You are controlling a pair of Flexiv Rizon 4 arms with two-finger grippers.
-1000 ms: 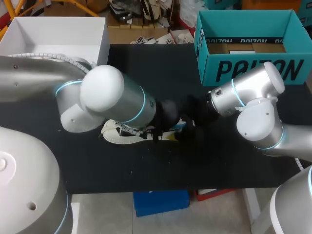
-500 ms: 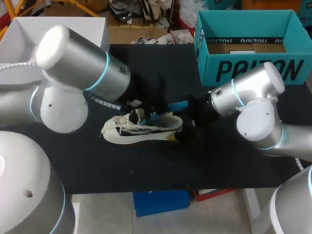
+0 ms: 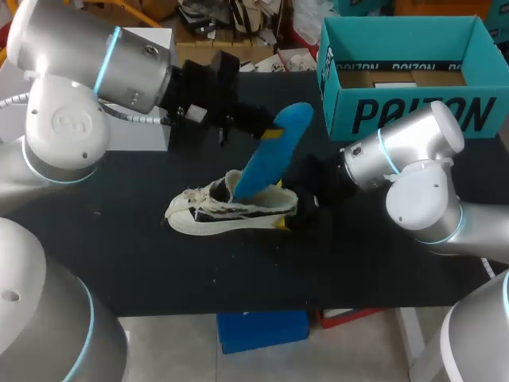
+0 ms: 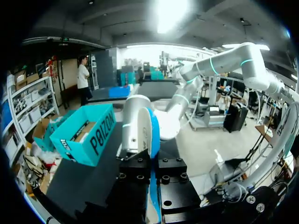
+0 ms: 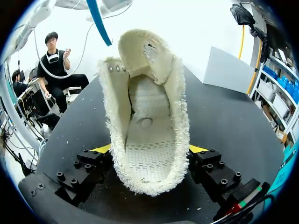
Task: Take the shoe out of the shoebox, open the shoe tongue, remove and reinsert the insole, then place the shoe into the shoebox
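Our left gripper [image 3: 269, 132] pinches the insole [image 3: 266, 159] near its top, slanting above the shoe [image 3: 227, 211] at centre; our right gripper [image 5: 149, 151] clamps the heel sides. The insole looks light and floppy: we'd hold mid-length when reinserting.

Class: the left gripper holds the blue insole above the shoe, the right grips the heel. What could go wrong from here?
1. The left gripper pinches the insole near its upper end only, so the free end may swing or buckle and catch on the tongue on reinsertion.
2. The right gripper holds the shoe by the heel alone; pressing the insole in could twist it or work it loose.
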